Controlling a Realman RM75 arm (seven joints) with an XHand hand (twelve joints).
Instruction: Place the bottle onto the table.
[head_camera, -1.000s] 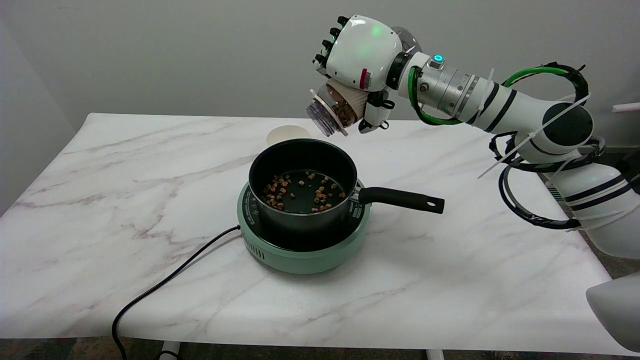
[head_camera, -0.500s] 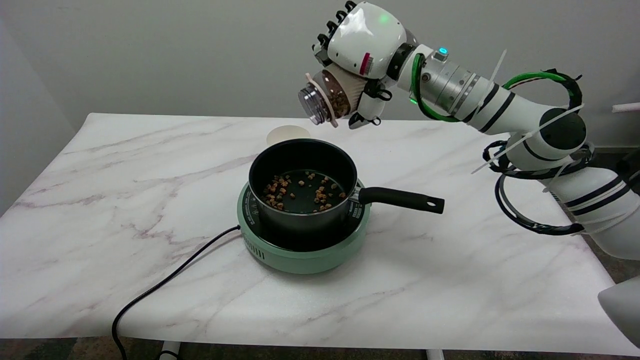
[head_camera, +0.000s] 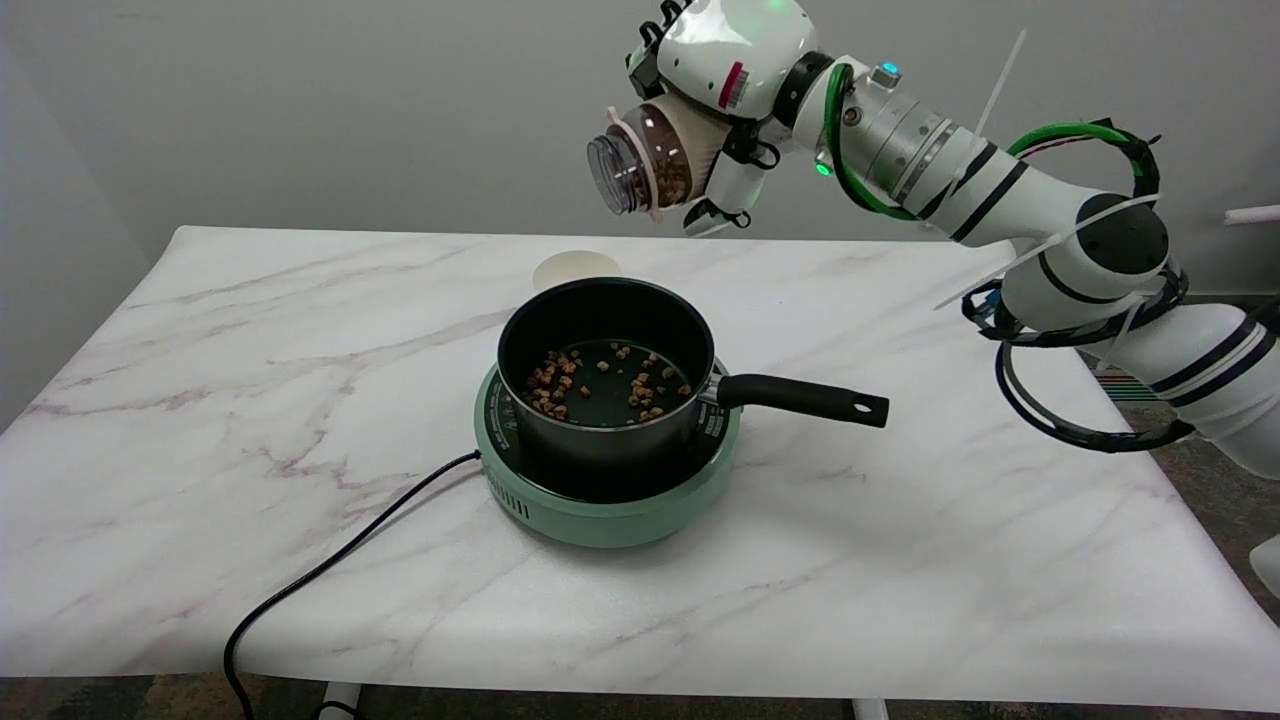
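My right hand (head_camera: 725, 60) hangs high above the far side of the marble table (head_camera: 250, 400), up and behind the pot. It grips a clear bottle (head_camera: 645, 160) with brown pieces inside. The bottle lies nearly on its side, its open mouth pointing left. Fingers wrap around its body, so the bottle's base is hidden.
A black pot (head_camera: 600, 370) holding several brown pieces sits on a green hotplate (head_camera: 600, 500) at mid-table, its handle (head_camera: 800, 398) pointing right. A black cable (head_camera: 330, 570) runs off the front left edge. A cream round lid (head_camera: 576, 270) lies behind the pot.
My right hand has risen and drifted a little left with the bottle, whose mouth has tipped up from slanting downward to nearly level. Pot and hotplate have stayed put.
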